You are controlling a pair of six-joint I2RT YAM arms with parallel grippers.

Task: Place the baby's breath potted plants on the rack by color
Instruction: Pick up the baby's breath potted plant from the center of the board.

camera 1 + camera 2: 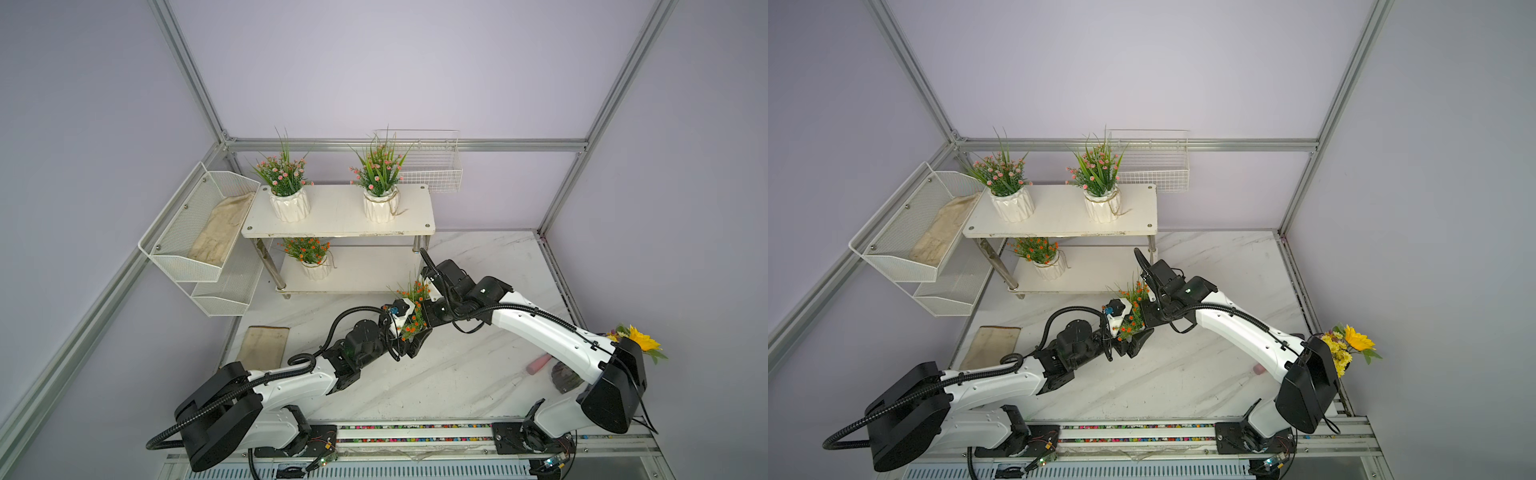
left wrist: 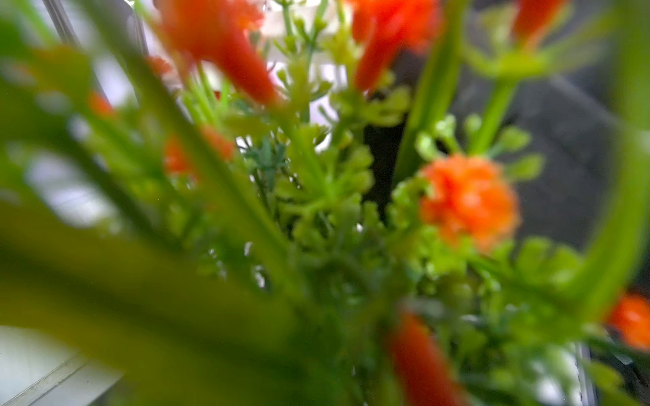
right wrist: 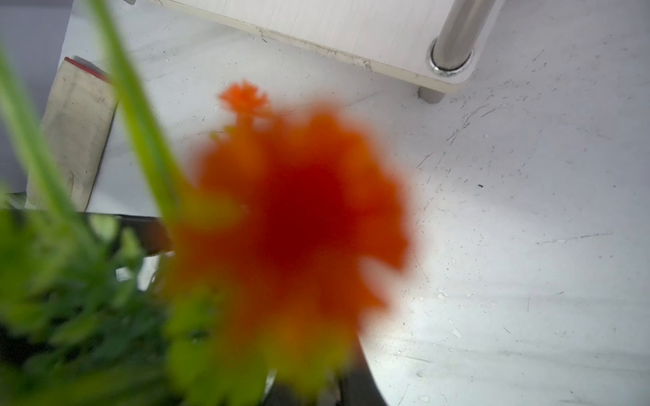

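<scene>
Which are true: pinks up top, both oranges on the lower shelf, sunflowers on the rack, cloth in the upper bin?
Both pink plants stand on the top shelf: true.
Both orange plants stand on the lower shelf: false; one orange plant does, the other orange plant is in front of the rack.
The sunflower bouquet is on the rack: false; it is at the table's right edge.
A beige cloth lies in the upper mesh bin: true.

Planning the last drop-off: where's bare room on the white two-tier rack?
Lower board: bare from the orange-flowered plant in a white ribbed pot to its right end. Upper board: bare between the left pink-flowered plant and the right pink-flowered plant. Crowded: both arms meet around the other orange-flowered plant at the lower board's front right corner.
</scene>
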